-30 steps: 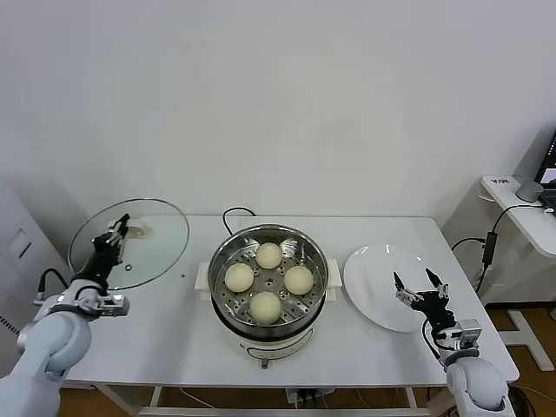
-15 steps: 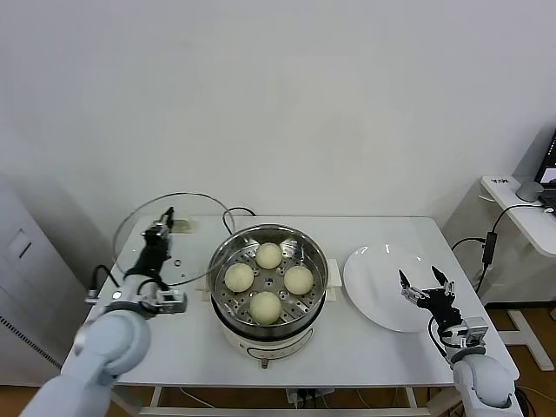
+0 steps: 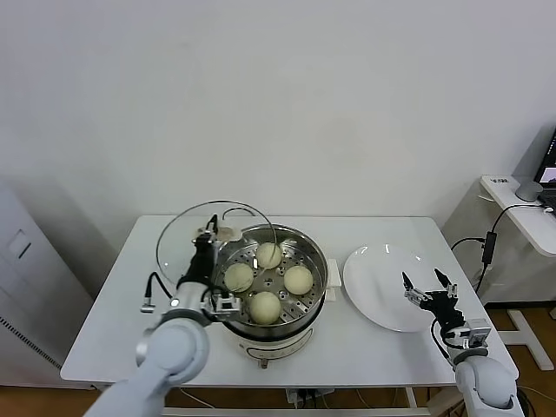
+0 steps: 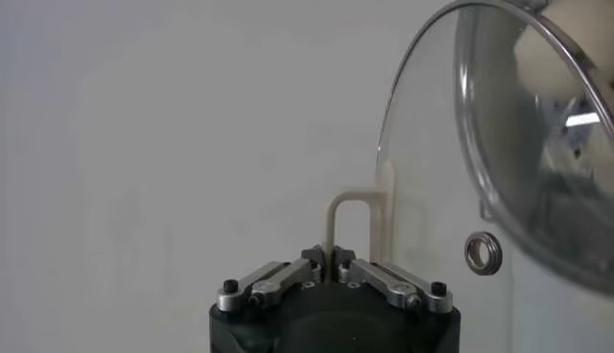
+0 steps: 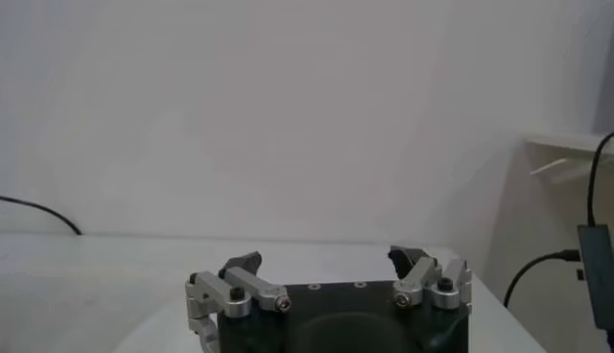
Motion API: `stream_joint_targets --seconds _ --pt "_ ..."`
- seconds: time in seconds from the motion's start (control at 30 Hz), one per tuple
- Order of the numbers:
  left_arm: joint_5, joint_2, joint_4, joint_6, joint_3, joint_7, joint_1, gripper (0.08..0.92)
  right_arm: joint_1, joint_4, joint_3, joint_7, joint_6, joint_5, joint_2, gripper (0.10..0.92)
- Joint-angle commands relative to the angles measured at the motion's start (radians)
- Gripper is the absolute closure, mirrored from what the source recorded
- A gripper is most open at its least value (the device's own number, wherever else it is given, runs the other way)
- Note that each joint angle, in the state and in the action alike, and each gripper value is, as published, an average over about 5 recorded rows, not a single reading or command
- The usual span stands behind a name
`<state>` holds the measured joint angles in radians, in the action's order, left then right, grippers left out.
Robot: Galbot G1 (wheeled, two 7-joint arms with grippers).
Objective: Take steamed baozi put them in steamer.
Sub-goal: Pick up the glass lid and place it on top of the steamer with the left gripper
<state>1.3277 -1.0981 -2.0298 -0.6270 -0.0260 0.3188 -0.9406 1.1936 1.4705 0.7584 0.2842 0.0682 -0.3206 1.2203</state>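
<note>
All four baozi (image 3: 268, 280) sit on the perforated tray inside the steamer (image 3: 314, 287), so loading looks done. The left claw (image 3: 208, 246) is clenched on the cream handle of the lid (image 3: 178, 241), holding it tilted over the steamer's left rim, probably to cover it. The right claw (image 3: 429, 291) hangs released beside the plate (image 3: 373, 282) on the surface (image 3: 122, 304).

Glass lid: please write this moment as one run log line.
left hand: shut on glass lid handle, over steamer rim | four baozi in steamer | right hand: open, over plate
</note>
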Motion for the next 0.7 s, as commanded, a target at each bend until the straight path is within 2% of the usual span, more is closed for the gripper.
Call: stream_joint_targets --seconds 0.03,0.37,0.7 --pt "0.171 -0.119 0.003 -0.068 -0.093 0.061 0.013 0.888 -0.002 -0.015 0.000 0.002 0.004 0.003 0.001 0.203" --pt "0.252 -0.206 0.034 -0.079 -0.126 0.060 -0.008 0.888 -0.002 -0.026 0.002 0.006 0.008 0.004 0.004 0.203" --pt "0.284 -0.253 0.059 -0.081 -0.170 0.058 -0.022 0.888 -0.001 -0.037 0.006 0.010 0.011 0.005 0.003 0.203"
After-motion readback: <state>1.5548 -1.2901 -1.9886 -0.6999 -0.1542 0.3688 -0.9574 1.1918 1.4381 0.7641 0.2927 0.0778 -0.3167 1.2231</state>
